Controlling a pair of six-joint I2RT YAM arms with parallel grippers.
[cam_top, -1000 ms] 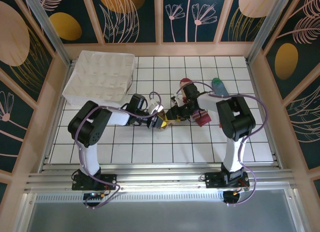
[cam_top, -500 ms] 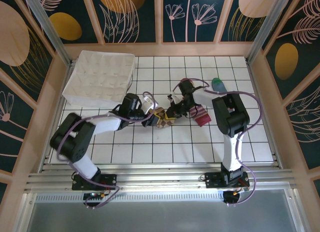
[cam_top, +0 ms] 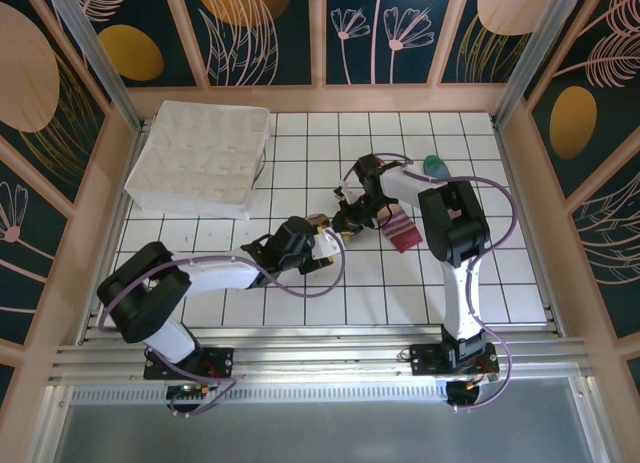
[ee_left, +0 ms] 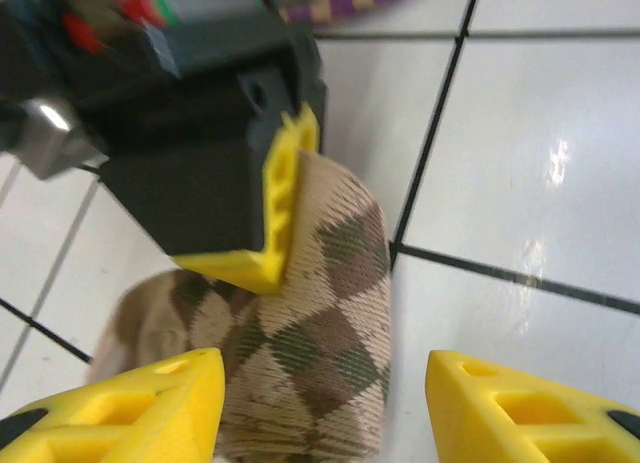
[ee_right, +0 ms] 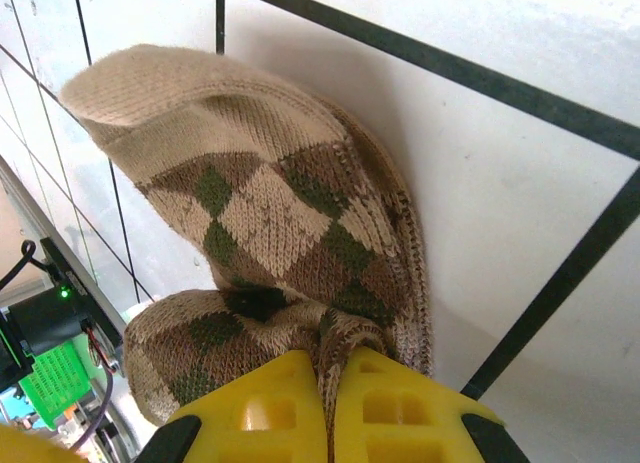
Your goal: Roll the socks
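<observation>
The tan-and-brown argyle sock (ee_right: 270,213) lies bunched on the white tiles, partly folded over itself. My right gripper (ee_right: 330,393) is shut on a pinched fold of its fabric. From the top view the right gripper (cam_top: 346,216) sits mid-table with the argyle sock (cam_top: 322,224) at its tip. My left gripper (ee_left: 330,413) is open, its yellow fingers either side of the argyle sock (ee_left: 320,323) without gripping it; from above the left gripper (cam_top: 325,243) is just in front of the sock. The striped-cuff sock (cam_top: 400,227) lies to the right. The green-toed sock (cam_top: 435,166) lies further back.
A white dimpled tray (cam_top: 200,153) stands at the back left. The right gripper's black body and yellow finger (ee_left: 280,203) crowd close in front of my left gripper. Wooden walls frame the tiled table (cam_top: 500,283).
The left arm has swung up and to the right, bringing its open gripper in front of the argyle sock. The right gripper has drawn slightly back and left, now pinching the sock.
</observation>
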